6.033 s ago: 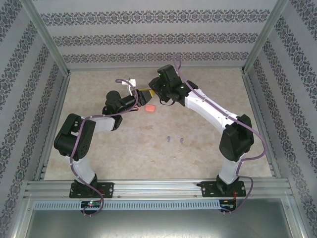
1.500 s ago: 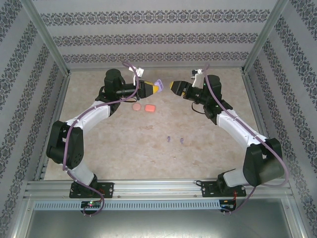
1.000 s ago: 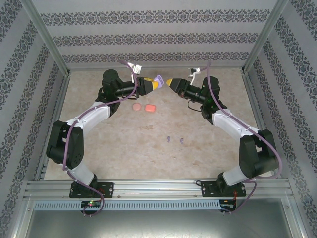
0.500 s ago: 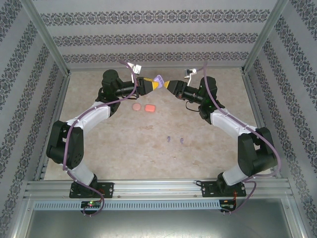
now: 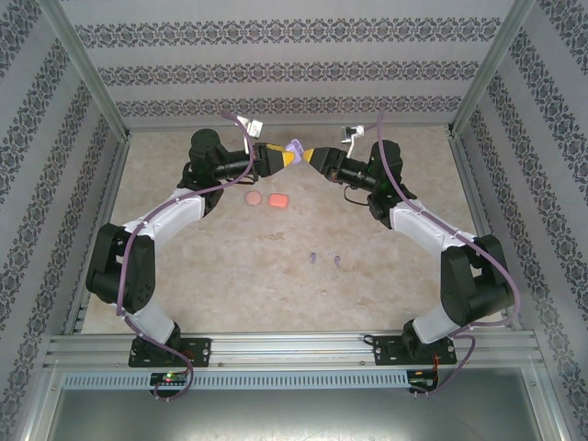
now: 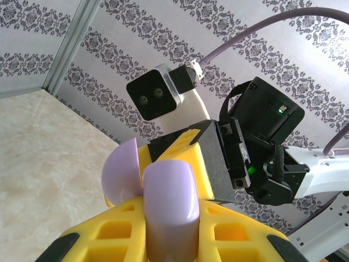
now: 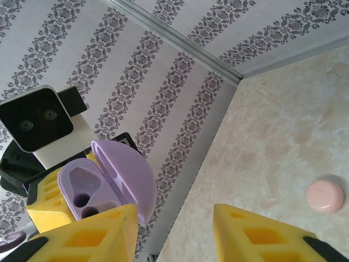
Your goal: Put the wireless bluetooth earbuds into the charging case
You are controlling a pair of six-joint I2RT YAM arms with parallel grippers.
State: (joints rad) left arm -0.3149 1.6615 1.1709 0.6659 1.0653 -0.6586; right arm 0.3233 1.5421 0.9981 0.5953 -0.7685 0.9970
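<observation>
- Left gripper (image 5: pixel 288 156): raised, jaws pinching the open purple case (image 7: pixel 103 180), lid swung back.
- Right gripper (image 7: pixel 174 218): tips just beside the case, jaws spread, nothing between them.
- Two purple buds (image 5: pixel 313 257): lying on the table (image 5: pixel 230 276), well apart from the case.

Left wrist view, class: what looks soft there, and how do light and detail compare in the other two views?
Left wrist: the purple case sits close to the lens, slightly soft, faint sheen; wallpaper behind crisp. Right wrist: even light, the case's open wells sharp. Top external: diffuse light, weak shadows; the purple earbuds too small for detail.
</observation>
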